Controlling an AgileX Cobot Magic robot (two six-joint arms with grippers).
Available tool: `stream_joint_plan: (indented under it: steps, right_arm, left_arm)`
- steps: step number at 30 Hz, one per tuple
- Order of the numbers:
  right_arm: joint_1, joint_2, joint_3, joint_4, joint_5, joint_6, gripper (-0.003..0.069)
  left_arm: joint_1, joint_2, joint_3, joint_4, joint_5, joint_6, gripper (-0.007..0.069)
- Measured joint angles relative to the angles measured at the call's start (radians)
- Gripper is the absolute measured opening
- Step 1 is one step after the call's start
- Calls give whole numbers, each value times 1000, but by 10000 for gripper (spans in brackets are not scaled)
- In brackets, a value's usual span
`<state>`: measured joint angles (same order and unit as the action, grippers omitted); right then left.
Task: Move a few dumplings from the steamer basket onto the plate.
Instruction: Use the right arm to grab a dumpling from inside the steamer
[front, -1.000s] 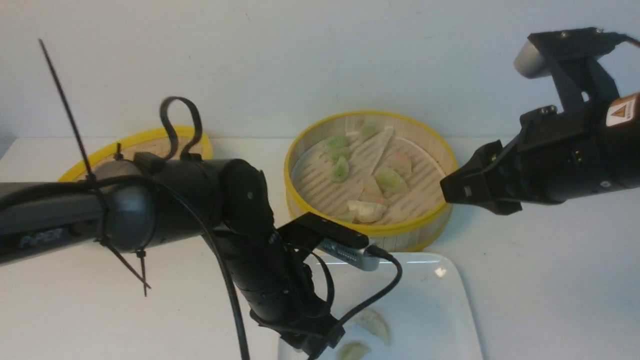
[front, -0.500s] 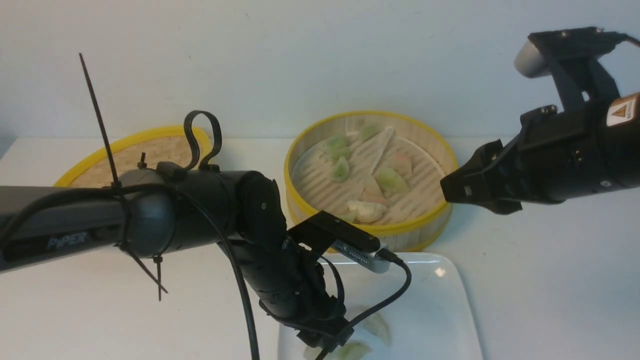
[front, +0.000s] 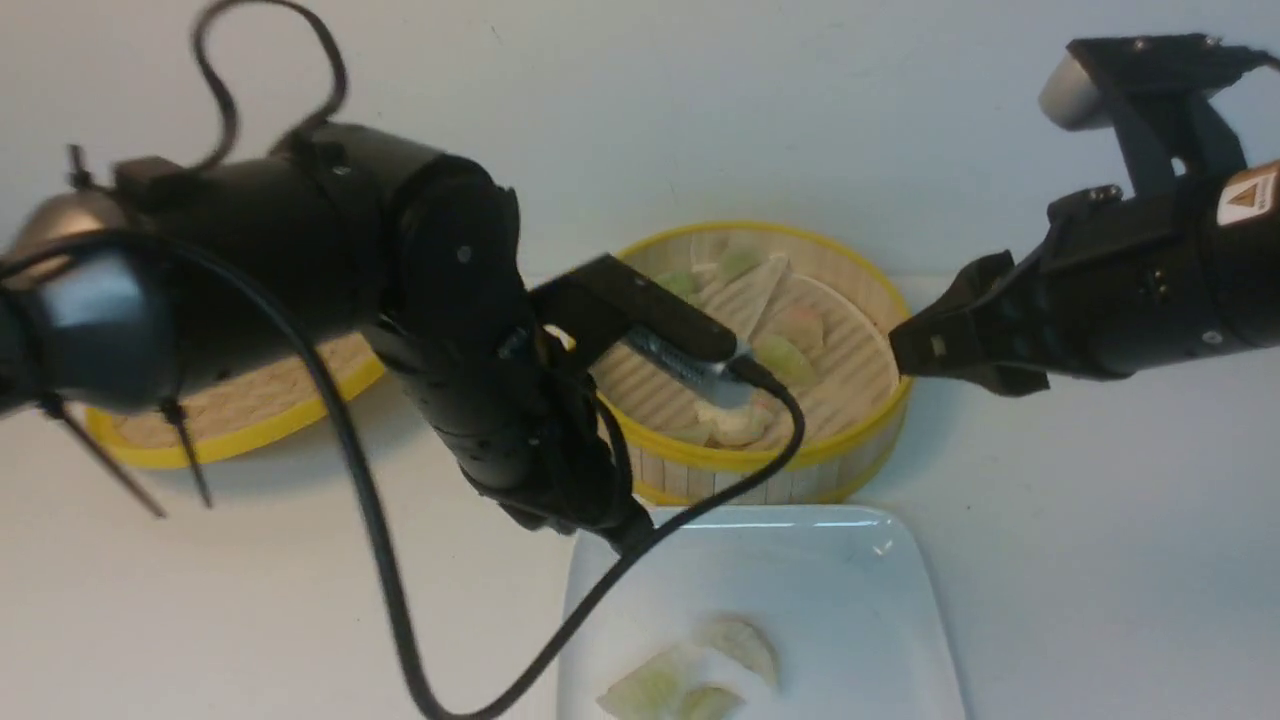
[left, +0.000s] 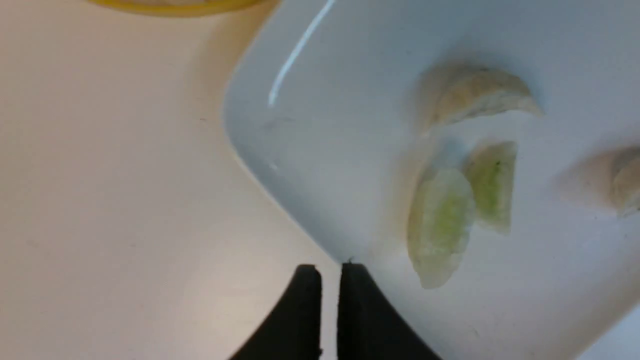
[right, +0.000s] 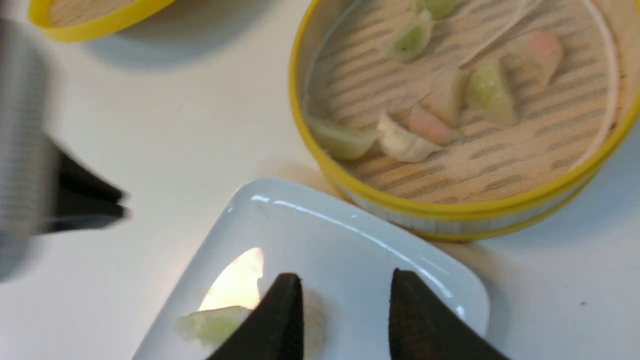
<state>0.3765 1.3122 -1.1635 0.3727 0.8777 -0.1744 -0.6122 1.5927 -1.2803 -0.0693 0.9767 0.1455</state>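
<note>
The white desk carries everything. The left arm reaches across in front of the steamer basket and hides part of its left rim in the front view. The right arm hangs raised at the basket's right side. A flat lid lies well to the basket's left, and the plate sits just in front of the basket.

Several dumplings remain on the basket floor, among them a whitish one in a small cluster by the near wall. Four more dumplings rest on the plate, on the part away from the basket.

The left jaws are pinched almost together with nothing between them, above the plate's corner in front of the basket and to its left. The right jaws are spread and empty, with their tips just outside the basket's right rim and pointing in over it.

The right arm looks nearer to the basket's contents. From its jaws the whitish dumpling lies inward and toward the near wall. Its long axis runs roughly along that wall, so the jaws would likely need to close across it.
</note>
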Motion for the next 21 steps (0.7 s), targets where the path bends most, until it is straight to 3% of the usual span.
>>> stream_joint_plan:
  steps: [6,10,15,21]
  right_arm:
    - [-97,155,-191,-66,134,-4,26]
    - [-107,289,-320,-129,189,-19,-7]
    - [-107,437,-448,-149,201,-33,26]
    - [-107,631,-608,-152,194,-78,167]
  left_arm:
    - [0,-217,0,21,72,-38,-6]
    - [0,-357,8,16,120,-39,-6]
    - [0,-514,48,2,124,-61,-6]
    - [0,-705,153,1,91,-123,-6]
